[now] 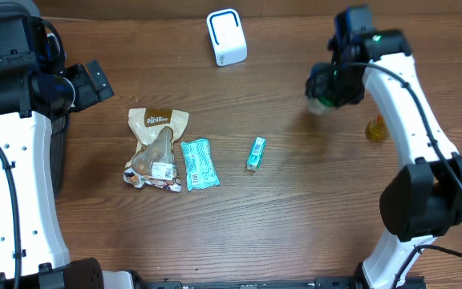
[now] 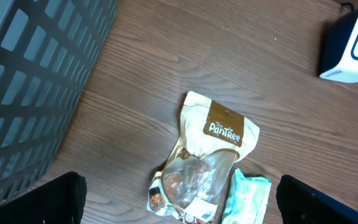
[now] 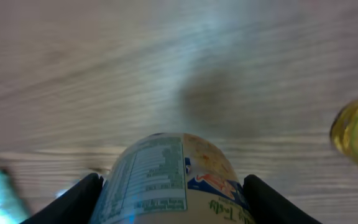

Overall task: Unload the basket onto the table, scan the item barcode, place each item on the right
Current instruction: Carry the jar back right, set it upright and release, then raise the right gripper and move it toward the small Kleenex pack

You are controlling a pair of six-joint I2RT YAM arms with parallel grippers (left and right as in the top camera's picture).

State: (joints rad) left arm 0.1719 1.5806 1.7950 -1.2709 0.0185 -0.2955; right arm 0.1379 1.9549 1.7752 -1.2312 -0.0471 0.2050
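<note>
- One labelled container (image 3: pixel 173 180), clamped between the fingers of the right end effector (image 1: pixel 327 87). Its nutrition panel is too blurred to read.
- One white barcode scanner (image 1: pixel 226 38), well to that end effector's left on the desk (image 1: pixel 311 217).
- One snack bag (image 2: pixel 207 162) reading "The PanTree", below the left end effector (image 1: pixel 96 80), whose jaws are spread wide.
- Two teal packets: a larger one (image 1: pixel 200 163) touching the bag and a small one (image 1: pixel 255 153) between the end effectors.
- One yellow item (image 1: pixel 375 128) near the right end effector.
- One grey basket (image 2: pixel 30 81) beside the left end effector.
</note>
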